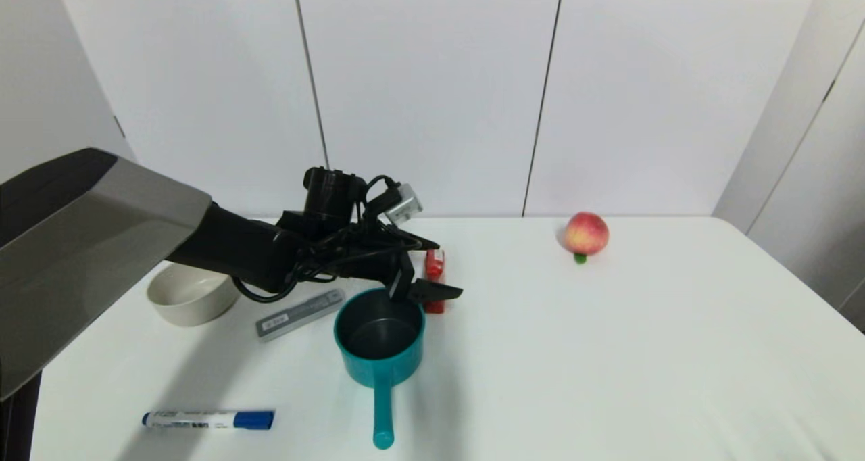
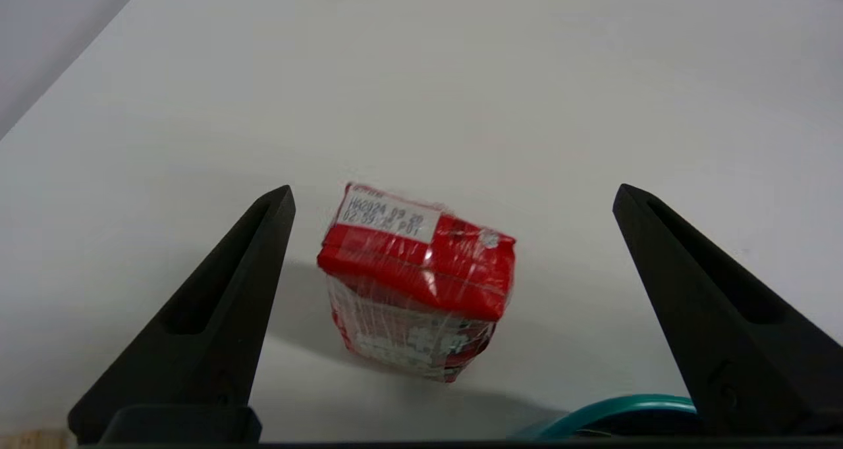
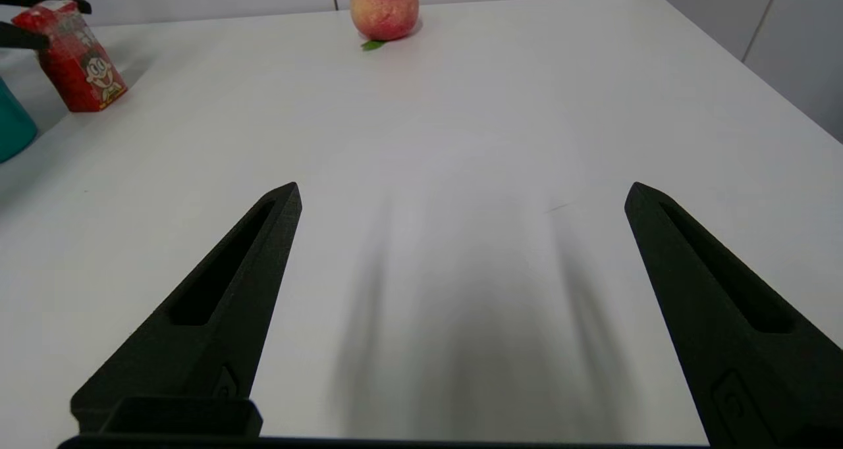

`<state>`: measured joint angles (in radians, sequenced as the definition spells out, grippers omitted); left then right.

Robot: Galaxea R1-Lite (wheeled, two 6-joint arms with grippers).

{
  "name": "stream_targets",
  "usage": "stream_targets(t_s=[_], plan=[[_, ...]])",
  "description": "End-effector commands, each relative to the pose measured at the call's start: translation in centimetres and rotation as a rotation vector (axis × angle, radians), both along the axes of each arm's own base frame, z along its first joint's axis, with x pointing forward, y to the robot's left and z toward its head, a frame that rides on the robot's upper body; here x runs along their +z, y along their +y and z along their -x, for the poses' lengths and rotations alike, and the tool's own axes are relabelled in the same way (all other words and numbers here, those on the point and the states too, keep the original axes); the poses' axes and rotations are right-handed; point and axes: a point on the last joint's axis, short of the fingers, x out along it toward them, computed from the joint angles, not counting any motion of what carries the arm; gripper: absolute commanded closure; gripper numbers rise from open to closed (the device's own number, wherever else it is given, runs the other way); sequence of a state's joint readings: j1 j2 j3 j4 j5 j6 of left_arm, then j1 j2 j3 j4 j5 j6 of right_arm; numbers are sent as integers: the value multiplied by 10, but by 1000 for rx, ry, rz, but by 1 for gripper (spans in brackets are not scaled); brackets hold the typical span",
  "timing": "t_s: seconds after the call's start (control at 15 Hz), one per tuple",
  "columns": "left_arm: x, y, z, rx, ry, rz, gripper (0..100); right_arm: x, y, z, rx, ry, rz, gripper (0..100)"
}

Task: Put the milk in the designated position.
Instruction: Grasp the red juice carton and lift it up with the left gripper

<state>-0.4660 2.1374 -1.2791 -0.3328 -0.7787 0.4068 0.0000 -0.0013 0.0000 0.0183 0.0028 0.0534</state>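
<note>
Your milk (image 2: 416, 281) is a small red carton w/ a white date label on its top, wrapped in clear film, standing on the white table (image 1: 608, 353) just behind and to the right of the teal pot (image 1: 380, 343). In the left wrist view it sits between the two black fingers, nearer one finger (image 2: 217, 311) than the other, w/ clear table showing on both sides, so neither finger touches it. In the right wrist view you see the same carton (image 3: 72, 57) leaning a bit, cartoon face on its side, w/ two dark fingertips at its top, one on each side.

Left gripper (image 1: 440, 270) is at carton height, above the pot's far rim, jaws spread wide around the milk, gripping nothing. One fingertip shows behind the carton, the other in front of it.

Around that: pot is empty, handle pointing toward you. A grey bar (image 1: 300, 314) lies left of the pot, a white bowl (image 1: 191, 293) further left, a blue marker (image 1: 208, 420) near the front left edge. A peach (image 1: 586, 234) sits well apart, far right side.

Right gripper (image 3: 461, 199) hangs low over bare table, jaws wide apart, holding nothing.
</note>
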Motion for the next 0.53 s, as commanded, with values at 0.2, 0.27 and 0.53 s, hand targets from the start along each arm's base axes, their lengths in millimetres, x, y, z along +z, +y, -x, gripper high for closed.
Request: stream_targets(t_s=[0.2, 0.27, 0.53], plan=[[-3, 0, -6, 8, -3, -4, 0, 0, 0, 0, 0, 1, 0, 0], [-3, -1, -8, 10, -1, -7, 0, 0, 0, 0, 0, 1, 0, 0], [-3, -2, -12, 21, -3, -11, 0, 0, 0, 0, 0, 1, 0, 0]])
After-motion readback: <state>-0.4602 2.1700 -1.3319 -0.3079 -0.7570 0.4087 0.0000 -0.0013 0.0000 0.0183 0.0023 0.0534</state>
